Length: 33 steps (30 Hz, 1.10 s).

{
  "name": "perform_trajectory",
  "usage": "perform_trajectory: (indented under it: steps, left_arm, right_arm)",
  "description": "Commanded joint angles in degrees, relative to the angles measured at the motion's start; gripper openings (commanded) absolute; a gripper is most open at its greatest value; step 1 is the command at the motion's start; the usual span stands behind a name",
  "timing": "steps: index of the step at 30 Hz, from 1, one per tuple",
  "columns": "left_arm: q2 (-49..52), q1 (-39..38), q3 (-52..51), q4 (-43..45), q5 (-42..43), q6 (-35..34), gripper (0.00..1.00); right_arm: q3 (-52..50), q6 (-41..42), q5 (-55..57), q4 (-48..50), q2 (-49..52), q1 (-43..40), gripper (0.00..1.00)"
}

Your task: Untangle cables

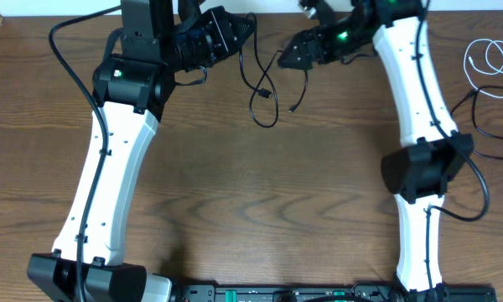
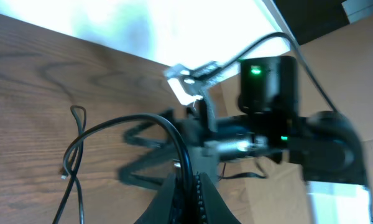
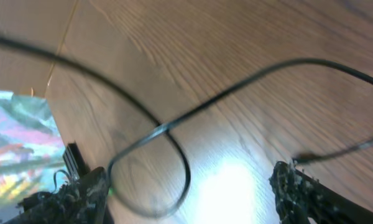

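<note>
- Overhead: the left gripper (image 1: 240,35) sits near the far edge of the wooden table (image 1: 235,210), pointing toward the right gripper (image 1: 283,57), which faces it from just beside.
- Overhead: the black cable (image 1: 265,94) hangs from the tip of the left gripper in the air between the two grippers. There it forms a small loop, and a second strand ends in a small plug below the right gripper.
- Overhead: the white cable (image 1: 490,57) lies coiled at the far right of the table, well apart from both grippers and from the black cable.
- Left wrist: the left gripper's fingers (image 2: 202,193) are pressed together at the bottom of the view, clamped on the black cable. The cable arches up out of them and hangs down over the wood on the left, where a thin loop and a plug end show.
- Left wrist: the right arm (image 2: 267,81) stands opposite, blurred, with a green light on.
- Right wrist: the right gripper's fingers (image 3: 81,196) stand wide apart at the two lower corners and hold nothing. A loop of the black cable crosses over itself in the space between them, above the wood; whether it touches either finger cannot be told.
</note>
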Motion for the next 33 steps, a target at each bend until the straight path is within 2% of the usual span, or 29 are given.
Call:
perform_trajectory:
  steps: [1,6,8,12,15,16,18,19,20,26,28,30,33]
  left_arm:
    - [-1.0,0.2,0.2,0.5,0.9,-1.9,0.07]
    - [-1.0,0.2,0.2,0.5,1.0,-2.2,0.07]
    - [-1.0,0.2,0.2,0.5,0.9,-2.3,0.07]
    - [-1.0,0.2,0.2,0.5,1.0,-2.9,0.07]
    - [-1.0,0.2,0.2,0.5,1.0,-2.9,0.07]
    - [-1.0,0.2,0.2,0.5,1.0,-2.9,0.07]
    - [-1.0,0.2,0.2,0.5,1.0,-2.9,0.07]
    - [-1.0,0.2,0.2,0.5,0.9,-2.8,0.07]
    - [-1.0,0.2,0.2,0.5,0.9,-2.8,0.07]
    - [-1.0,1.6,0.2,0.2,0.5,-1.4,0.08]
    - [-1.0,2.9,0.2,-2.4,-2.1,-1.0,0.08]
    - [-1.0,3.8,0.2,-5.5,-5.7,-0.6,0.17]
    - [-1.0,4.7,0.2,-11.1,-13.6,-0.6,0.49]
  right_arm:
    - [0.4,3.7,-2.1,2.8,3.0,2.3,0.78]
    - [0.4,5.9,-2.3,8.8,5.5,5.4,0.73]
    - [0.4,6.0,-2.0,10.5,6.2,6.7,0.66]
    - [0.4,9.7,2.6,12.9,6.8,8.4,0.62]
    - [0.4,9.8,4.7,13.7,6.8,9.4,0.54]
    - [0.4,10.0,5.6,13.9,6.8,9.7,0.48]
    - [0.4,10.4,7.0,14.1,6.8,9.7,0.29]
    - [0.4,11.9,8.7,14.1,6.8,9.6,0.05]
    - [0.4,12.4,9.4,14.1,6.8,9.5,0.01]
    - [0.4,12.5,10.2,12.9,6.6,7.9,0.01]
    - [0.4,12.2,11.0,10.4,5.8,6.3,0.01]
    - [0.4,11.0,12.5,7.9,4.6,4.9,0.01]
    - [0.4,7.9,15.3,4.1,1.8,2.9,0.01]
